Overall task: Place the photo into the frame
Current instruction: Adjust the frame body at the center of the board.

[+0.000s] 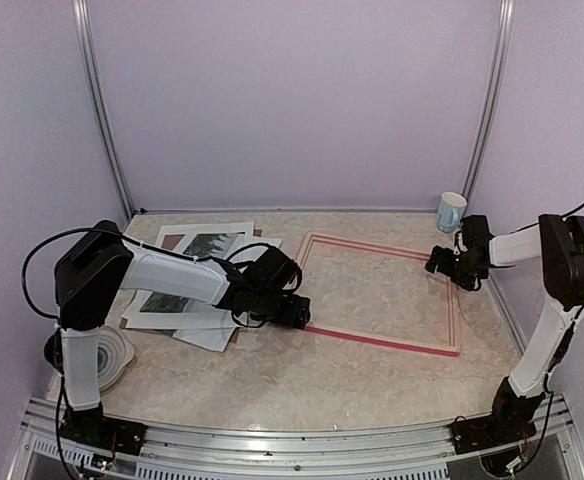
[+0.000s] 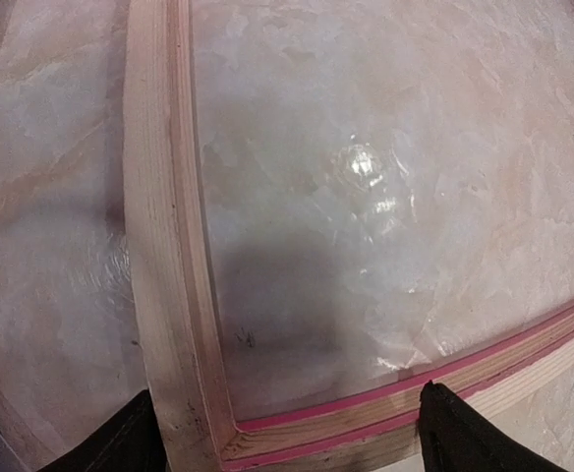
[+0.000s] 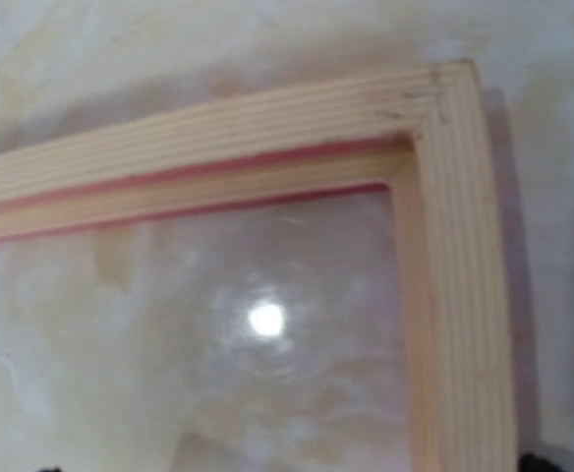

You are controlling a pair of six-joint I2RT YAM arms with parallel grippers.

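The frame (image 1: 382,340) lies flat mid-table, pale wood side up with pink-red edges. My left gripper (image 1: 300,312) hovers low over its near left corner, open and holding nothing. In the left wrist view the gripper (image 2: 287,447) straddles that corner of the frame (image 2: 164,246), with one dark finger (image 2: 120,442) on either side. My right gripper (image 1: 439,262) is open over the far right corner. In the right wrist view that corner of the frame (image 3: 454,108) shows, while the gripper (image 3: 292,468) is barely in view. The photo (image 1: 212,243), dark trees, lies at the back left inside a white border.
A stack of white sheets (image 1: 207,325) with a second green print (image 1: 167,302) lies under my left arm. A pale blue mug (image 1: 451,211) stands by the back wall at the right. A white ribbed object (image 1: 112,355) sits near the left arm's base.
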